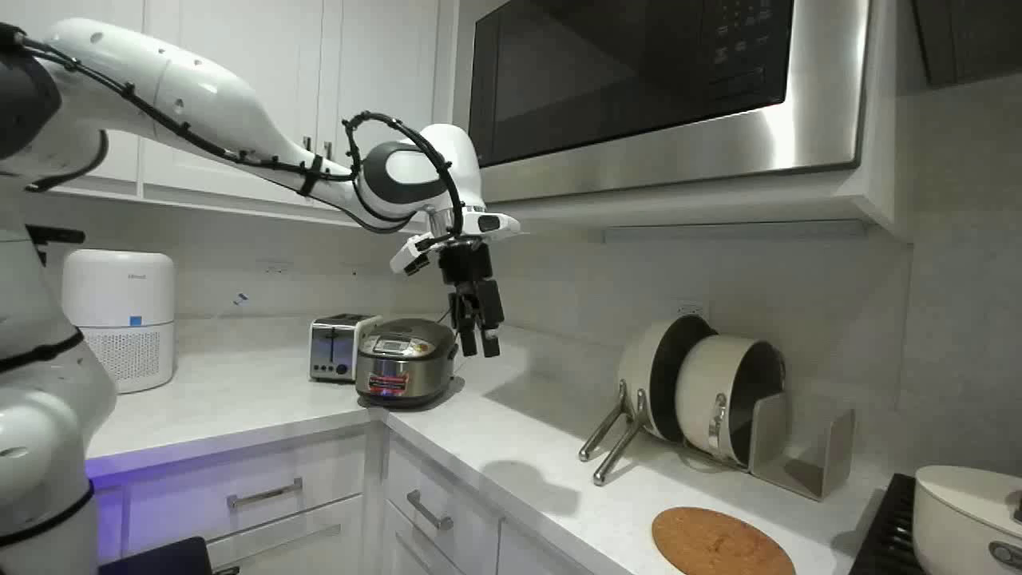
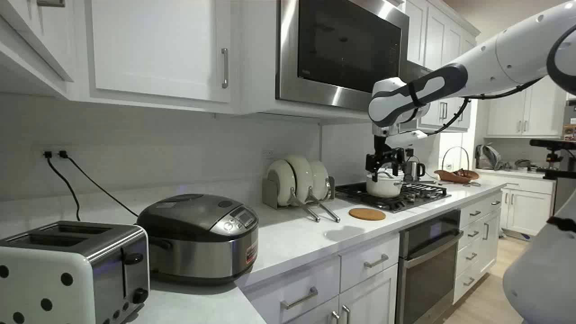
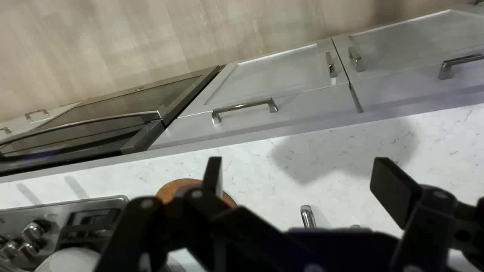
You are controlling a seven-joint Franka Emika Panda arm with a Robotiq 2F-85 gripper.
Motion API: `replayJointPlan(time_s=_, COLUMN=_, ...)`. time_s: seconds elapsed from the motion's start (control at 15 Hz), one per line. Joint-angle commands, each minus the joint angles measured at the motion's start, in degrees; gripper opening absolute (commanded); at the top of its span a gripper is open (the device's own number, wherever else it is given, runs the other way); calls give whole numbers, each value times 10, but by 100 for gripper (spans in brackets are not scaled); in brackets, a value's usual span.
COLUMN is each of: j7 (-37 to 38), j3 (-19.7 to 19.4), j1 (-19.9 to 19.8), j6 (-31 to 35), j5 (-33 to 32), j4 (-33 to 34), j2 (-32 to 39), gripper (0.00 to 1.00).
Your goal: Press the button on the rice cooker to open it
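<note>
The rice cooker [image 1: 407,375] is a rounded silver cooker with a dark lid, and it stands in the counter corner in both exterior views [image 2: 202,258]. Its lid [image 2: 189,211] is shut. A control panel [image 2: 236,220] with a small display and buttons slopes at its front; I cannot tell which button opens the lid. My gripper [image 1: 480,351] points down in the air above the counter, apart from the cooker, and shows against the stove in an exterior view [image 2: 385,173]. In the wrist view the gripper [image 3: 297,162] is open and empty; the cooker is out of view there.
A toaster [image 2: 112,270] stands beside the cooker. Pans in a rack [image 1: 722,391] have handles [image 1: 619,447] jutting over the counter. A round cork mat [image 1: 718,543] lies near the stove with a white pot [image 2: 384,185]. A microwave [image 1: 631,88] hangs above. A white air purifier [image 1: 120,319] stands on the counter.
</note>
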Motion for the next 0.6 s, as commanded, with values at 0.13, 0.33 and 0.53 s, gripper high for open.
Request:
replayJointPlan(time_s=0.13, j7=6, j3=5, j1=12, j6=-1, j5=-12, j4=-14, j2=-6, gripper=100)
replayJointPlan(time_s=0.33, j7=-20, j3=19, j1=40, j6=-4, j5=0, j4=-46, j2=-21, gripper=100)
replayJointPlan(time_s=0.53, j7=-50, j3=33, j1=74, j6=-7, j5=13, j4=-68, j2=-31, gripper=100)
